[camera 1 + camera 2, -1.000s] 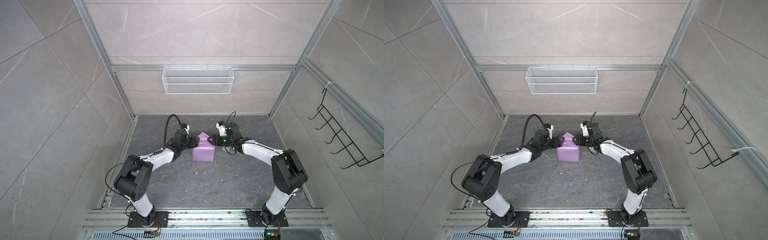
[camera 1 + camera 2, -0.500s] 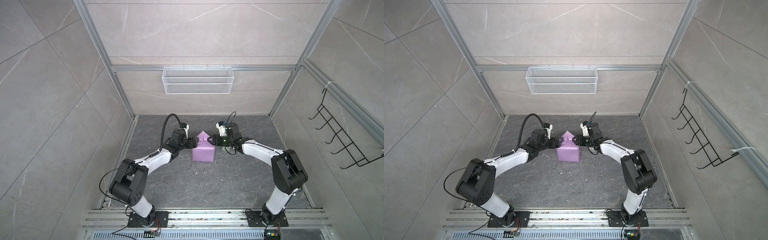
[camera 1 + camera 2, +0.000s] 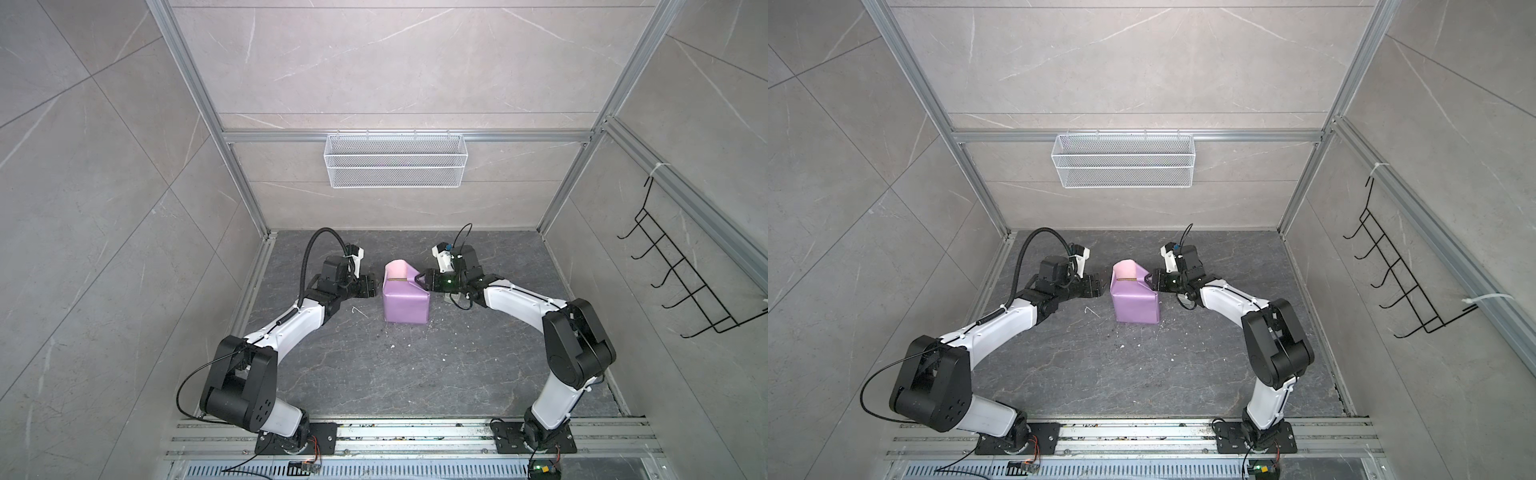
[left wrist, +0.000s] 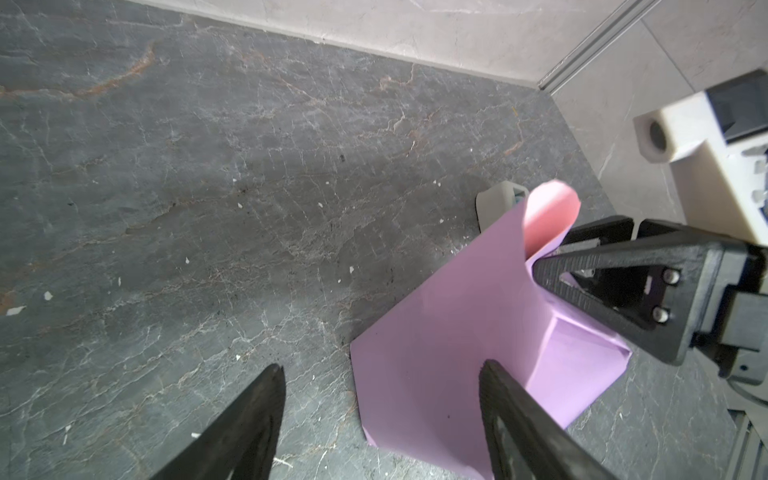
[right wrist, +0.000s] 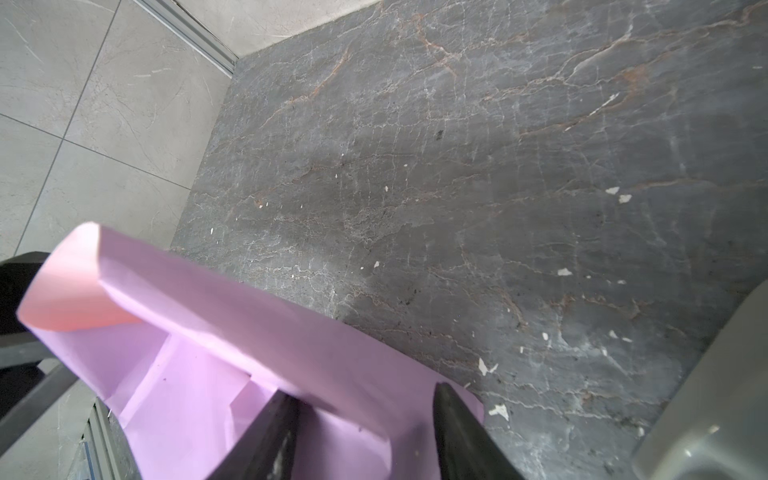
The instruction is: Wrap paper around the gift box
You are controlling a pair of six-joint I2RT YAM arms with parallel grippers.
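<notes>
The paper [image 3: 405,305] [image 3: 1136,305] is folded lilac side out into a blocky parcel on the dark stone floor. The gift box inside is hidden, apart from a thin olive strip [image 3: 397,280] at the far open end. There a curled flap [image 3: 397,270] [image 4: 548,216] stands up, showing its pink face. My left gripper [image 3: 371,286] [image 4: 382,365] is open, just left of the parcel and holding nothing. My right gripper [image 3: 426,279] [image 5: 365,395] has its jaws apart. Its fingertips [image 4: 540,266] press into the paper's fold at the far right corner.
A grey-white tape dispenser [image 4: 498,199] [image 5: 706,395] sits on the floor beside the parcel, under the right arm. A wire basket [image 3: 395,166] hangs on the back wall. A black hook rack [image 3: 685,282] is on the right wall. Small white scraps [image 3: 359,311] dot the floor.
The left gripper has drawn back to the left, off the parcel. The far paper flap, which stood as a pointed peak, now curls open with its pink face showing. The right arm has held still.
</notes>
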